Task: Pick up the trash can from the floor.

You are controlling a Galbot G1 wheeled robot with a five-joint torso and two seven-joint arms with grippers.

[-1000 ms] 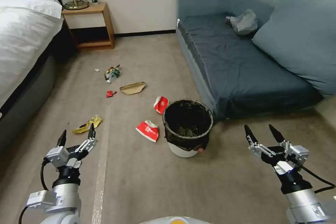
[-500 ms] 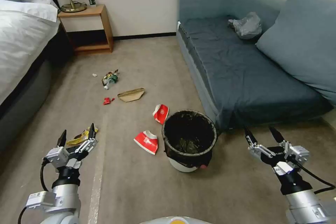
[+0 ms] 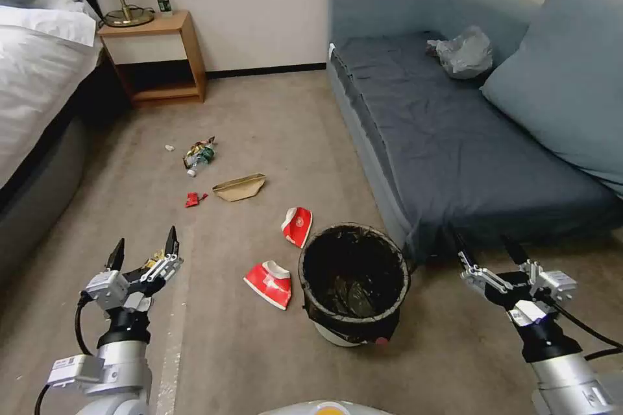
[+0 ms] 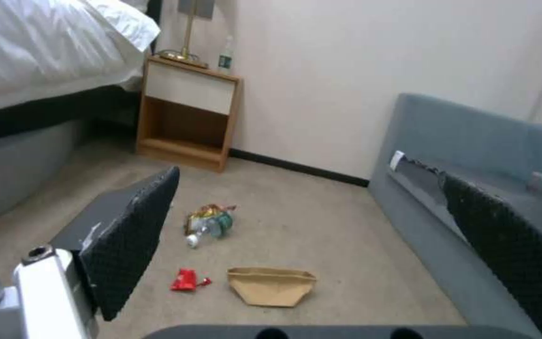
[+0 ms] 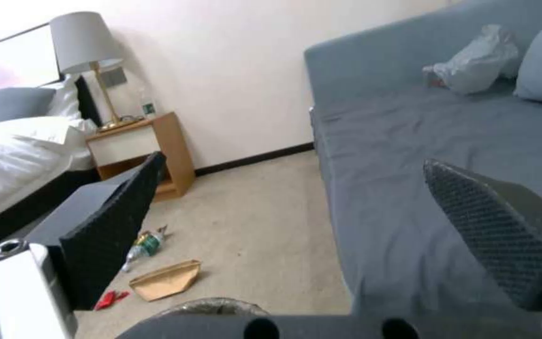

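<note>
Carpeted floor (image 3: 259,117) holds upright white trash can (image 3: 354,282), black-lined.

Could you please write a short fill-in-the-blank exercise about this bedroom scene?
1. The small round white plastic trash can has a ____ bag folded over its rim.
2. It stands on the beige carpet floor beside the ____ sofa.
3. The left gripper and right gripper are both ____.

Answers: black; blue; open
</note>
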